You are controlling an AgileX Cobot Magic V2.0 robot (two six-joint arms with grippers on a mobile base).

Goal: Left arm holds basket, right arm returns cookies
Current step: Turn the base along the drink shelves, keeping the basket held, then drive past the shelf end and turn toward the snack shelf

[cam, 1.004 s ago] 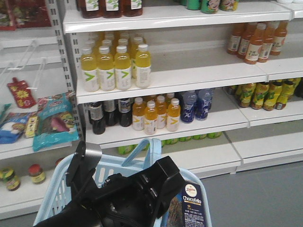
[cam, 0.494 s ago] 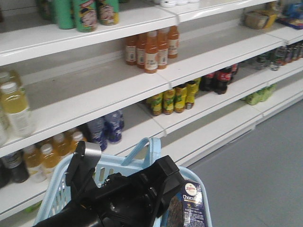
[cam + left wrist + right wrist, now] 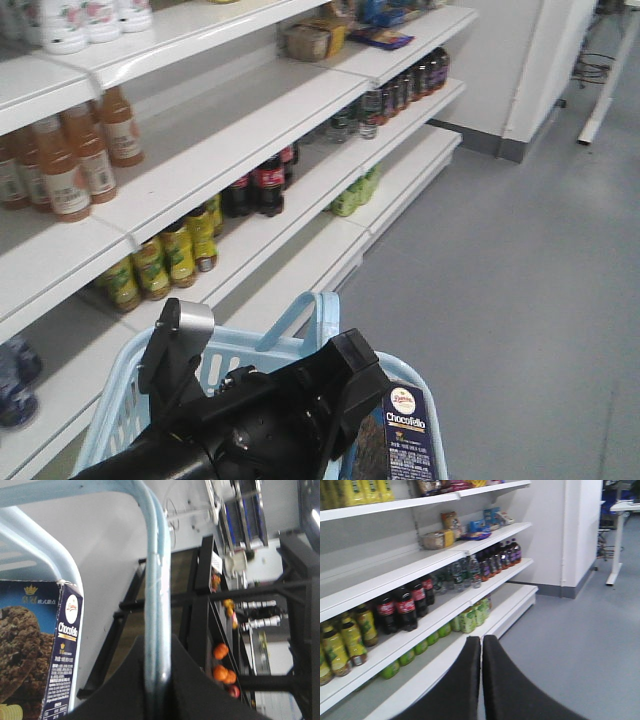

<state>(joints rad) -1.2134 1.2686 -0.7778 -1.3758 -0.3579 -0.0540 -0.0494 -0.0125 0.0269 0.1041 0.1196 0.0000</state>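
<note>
The left arm [image 3: 270,420] reaches over the light blue basket [image 3: 115,405], filling most of its near side in the front view. In the left wrist view the looped handle [image 3: 152,580] runs down between the left fingers [image 3: 125,680], which are closed on it – the bar disappears into the narrow slot where they meet.

The cookies [image 3: 405,440] are in the basket, at its right corner in the front view, just beside the arm's black housing. The dark navy box stands on end with its long axis vertical. Its top edge points up and shows a little above the rim. The narrow side panel, with the oval white logo above "Chocofello", faces the front camera, and the wrist view shows the broad face with the cookie picture around the corner from it. The lower part is hidden, so it may lean slightly; I cannot tell.

The right fingers [image 3: 460,680] are pressed together with nothing between them – only a thin seam shows. Beyond them are white shelves [image 3: 420,575] with cola bottles [image 3: 402,607] and a grey floor [image 3: 570,645].
</note>
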